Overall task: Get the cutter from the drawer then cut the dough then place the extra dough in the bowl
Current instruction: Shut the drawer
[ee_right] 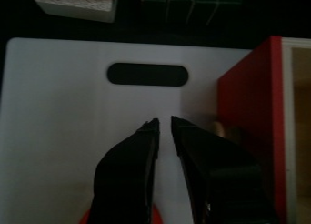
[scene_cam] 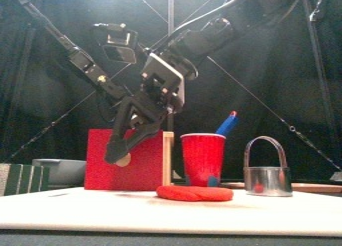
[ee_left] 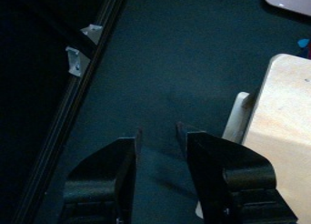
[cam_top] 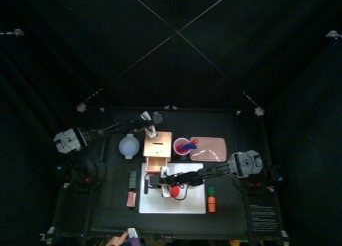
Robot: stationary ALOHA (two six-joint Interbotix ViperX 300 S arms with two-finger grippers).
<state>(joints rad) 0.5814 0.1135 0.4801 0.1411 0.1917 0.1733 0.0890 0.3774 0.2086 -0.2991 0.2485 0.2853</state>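
Red dough [scene_cam: 195,193] lies below the right gripper [ee_right: 166,127], jaws closed and empty; left gripper [ee_left: 159,133], jaws slightly apart.

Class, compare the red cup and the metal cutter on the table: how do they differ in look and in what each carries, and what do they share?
The red cup is opaque red with sloping sides; the metal cutter is shiny silver with straight sides. The red cup holds a blue knife poking from its top; the metal cutter carries only its own arched wire handle. Both are round and stand upright.
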